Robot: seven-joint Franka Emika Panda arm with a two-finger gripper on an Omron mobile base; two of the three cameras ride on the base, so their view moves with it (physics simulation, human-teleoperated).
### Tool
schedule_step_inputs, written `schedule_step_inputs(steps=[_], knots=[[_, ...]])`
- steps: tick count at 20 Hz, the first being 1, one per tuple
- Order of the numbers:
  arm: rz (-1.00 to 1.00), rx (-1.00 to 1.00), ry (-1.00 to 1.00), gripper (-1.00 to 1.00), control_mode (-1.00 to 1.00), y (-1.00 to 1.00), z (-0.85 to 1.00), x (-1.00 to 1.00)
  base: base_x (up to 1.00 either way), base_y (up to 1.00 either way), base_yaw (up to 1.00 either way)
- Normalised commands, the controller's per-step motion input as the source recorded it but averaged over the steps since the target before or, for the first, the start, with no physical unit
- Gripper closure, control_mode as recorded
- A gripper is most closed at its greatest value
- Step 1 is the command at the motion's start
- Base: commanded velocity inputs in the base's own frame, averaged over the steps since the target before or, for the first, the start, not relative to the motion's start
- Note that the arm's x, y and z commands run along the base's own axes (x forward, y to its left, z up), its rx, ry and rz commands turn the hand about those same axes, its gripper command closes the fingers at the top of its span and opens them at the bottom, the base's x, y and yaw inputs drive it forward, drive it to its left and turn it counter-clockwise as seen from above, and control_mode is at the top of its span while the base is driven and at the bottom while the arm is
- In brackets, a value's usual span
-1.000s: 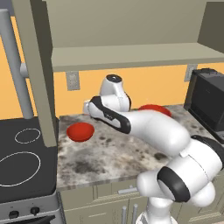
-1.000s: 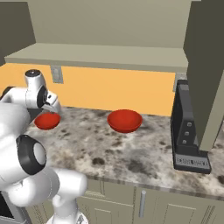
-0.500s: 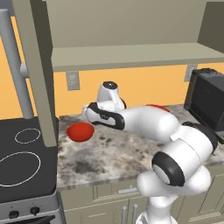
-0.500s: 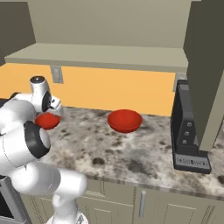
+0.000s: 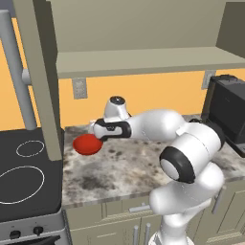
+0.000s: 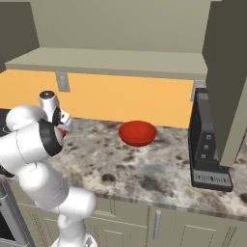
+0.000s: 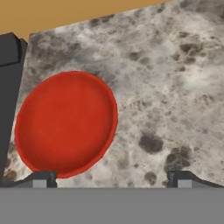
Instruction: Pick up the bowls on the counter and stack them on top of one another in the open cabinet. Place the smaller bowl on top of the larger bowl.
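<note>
1. The reach for the first pick is judged to be in hand: the tool (image 7: 111,179) is held above the table (image 7: 175,87), jaws apart and empty.
2. The smaller bowl (image 7: 65,123) sits below it, offset toward one fingertip; the larger bowl (image 6: 138,132) rests further along.
3. Centring over the rim, then descent, is called for.

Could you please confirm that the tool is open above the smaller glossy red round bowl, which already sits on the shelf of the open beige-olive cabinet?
Not quite: the smaller glossy red round bowl is not on the cabinet shelf; it sits on the speckled granite-look counter beside the black stovetop, as the hand view and left base view show. The tool is indeed open above it.
</note>
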Motion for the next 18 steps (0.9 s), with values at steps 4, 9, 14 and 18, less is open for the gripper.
schedule_step_inputs(steps=[4, 9, 14, 18], knots=[[0.0, 0.0, 0.0, -1.0, -1.0, 0.04, -0.36, 0.23, 0.0, 0.0, 0.0], [0.0, 0.0, 0.0, -1.0, -1.0, 0.06, -0.3, 0.15, 0.0, 0.0, 0.0], [0.0, 0.0, 0.0, -1.0, -1.0, 0.0, -0.02, 0.0, 0.0, 0.0, 0.0], [0.0, 0.0, 0.0, -1.0, -1.0, 0.01, -0.15, 0.1, 0.0, 0.0, 0.0]])
